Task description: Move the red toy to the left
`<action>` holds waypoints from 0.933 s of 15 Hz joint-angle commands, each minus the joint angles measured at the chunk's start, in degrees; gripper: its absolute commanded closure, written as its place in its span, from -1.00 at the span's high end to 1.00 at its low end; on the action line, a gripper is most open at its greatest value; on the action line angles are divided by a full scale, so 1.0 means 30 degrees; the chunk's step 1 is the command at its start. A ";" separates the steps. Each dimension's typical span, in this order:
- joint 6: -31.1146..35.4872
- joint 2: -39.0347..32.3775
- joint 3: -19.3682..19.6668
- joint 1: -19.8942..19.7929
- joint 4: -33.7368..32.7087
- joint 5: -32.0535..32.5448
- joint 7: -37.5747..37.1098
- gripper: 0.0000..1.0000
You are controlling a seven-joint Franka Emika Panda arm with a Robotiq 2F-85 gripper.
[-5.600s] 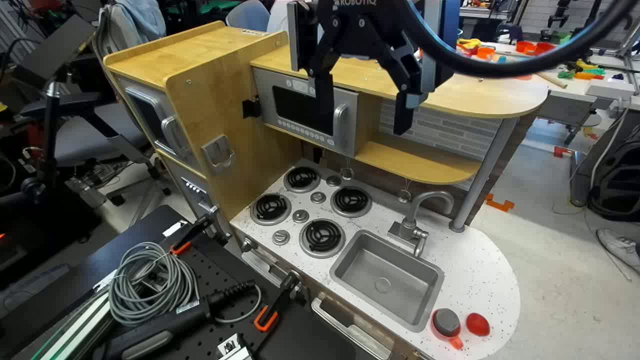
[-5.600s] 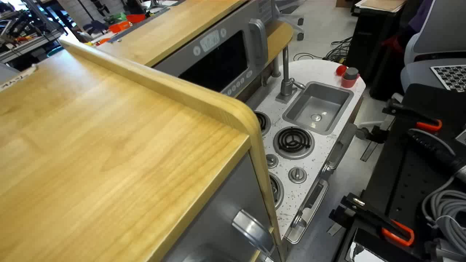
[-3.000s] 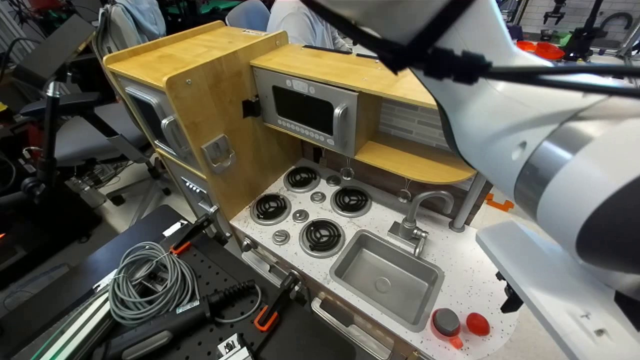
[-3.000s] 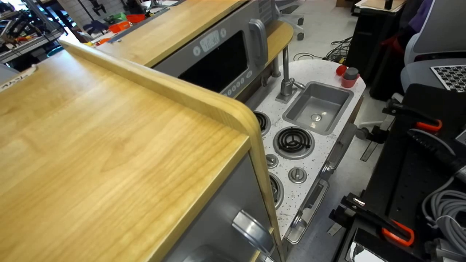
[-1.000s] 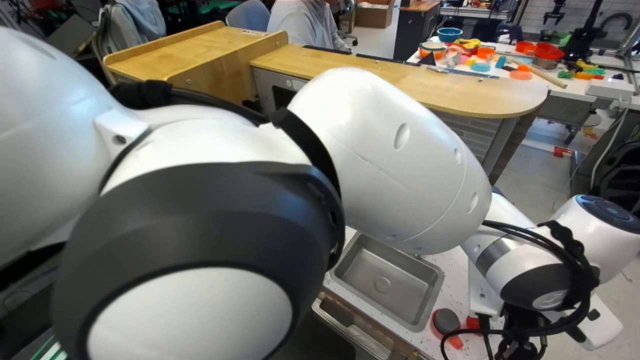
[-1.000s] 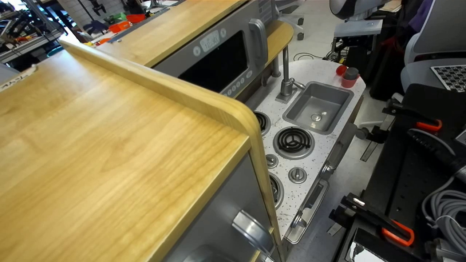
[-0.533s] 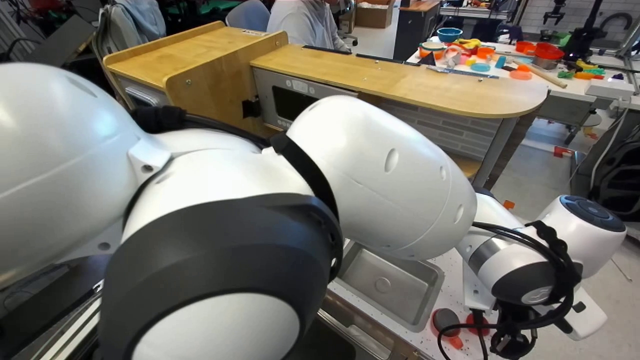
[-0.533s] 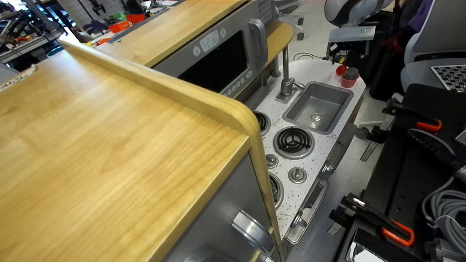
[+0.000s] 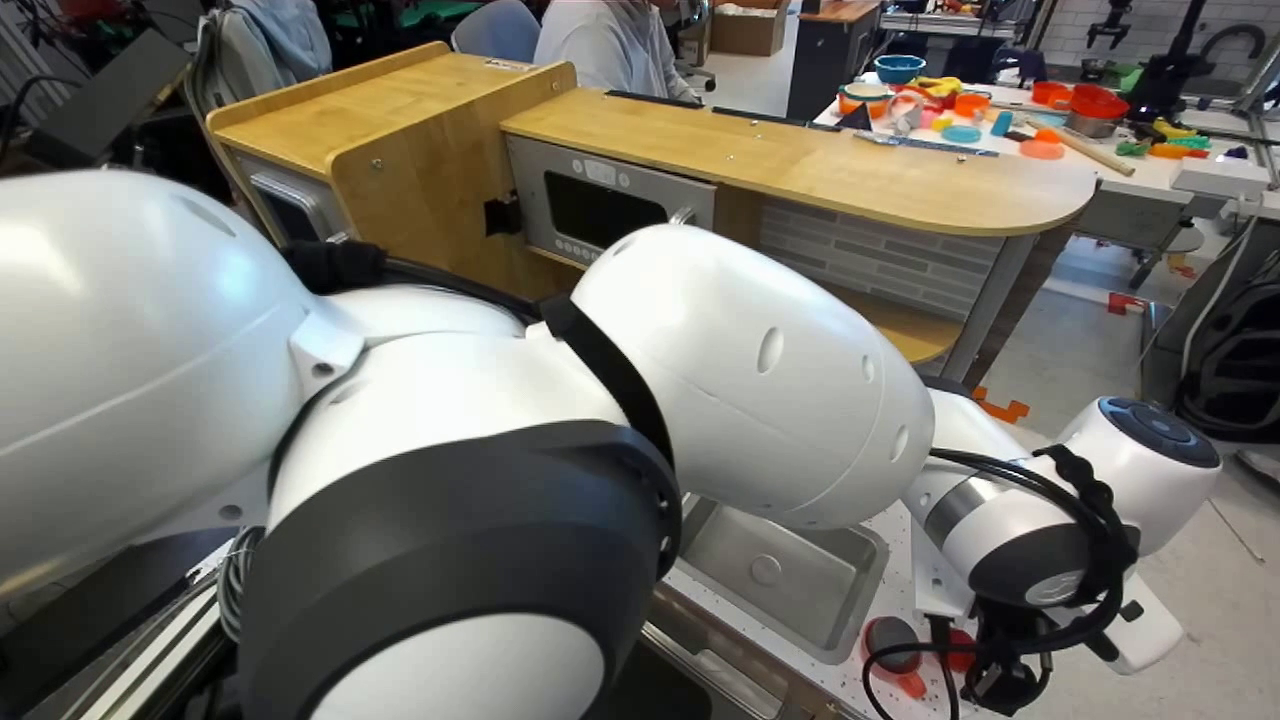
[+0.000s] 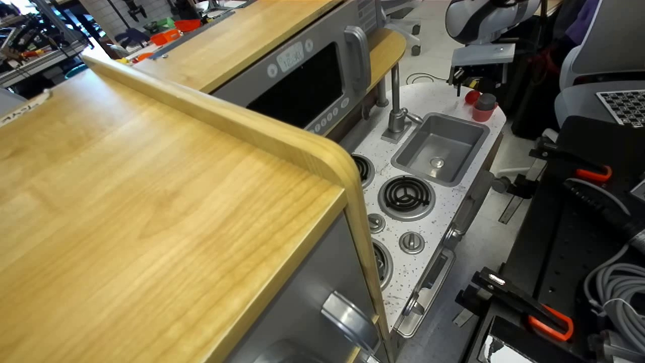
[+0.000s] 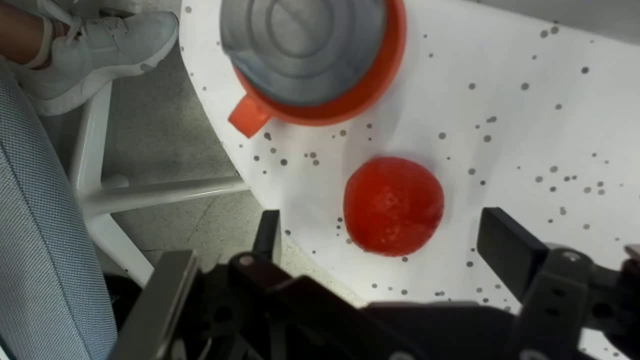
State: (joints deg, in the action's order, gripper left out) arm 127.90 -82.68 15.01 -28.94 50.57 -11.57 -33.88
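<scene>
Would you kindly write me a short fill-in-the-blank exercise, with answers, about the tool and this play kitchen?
In the wrist view, the tool is not shut but ____.
Of the round red toy and the cup, the one appearing between the tool's jaws there is the ____.
The piece standing in the cup is coloured ____.
In an exterior view, the microwave window is coloured ____.
Missing words: open; round red toy; grey; black.
</scene>
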 commanded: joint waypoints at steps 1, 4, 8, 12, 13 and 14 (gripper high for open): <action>-0.0891 -0.1014 -0.0136 -0.0131 -0.1783 0.0137 -0.0191 1.00; -0.0565 -0.0578 -0.0247 0.0030 -0.1035 0.0352 -0.0159 1.00; -0.0295 -0.0408 -0.0237 0.0142 -0.0619 0.0547 -0.0132 0.78; -0.0251 -0.0408 -0.0135 0.0174 -0.0433 0.0750 -0.0128 -0.03; -0.0255 -0.0408 -0.0130 0.0177 -0.0428 0.0782 -0.0107 -0.20; -0.0215 -0.0402 -0.0130 0.0188 -0.0481 0.0788 -0.0096 -0.33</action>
State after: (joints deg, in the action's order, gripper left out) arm 127.10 -83.88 14.68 -28.40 49.23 -10.55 -33.88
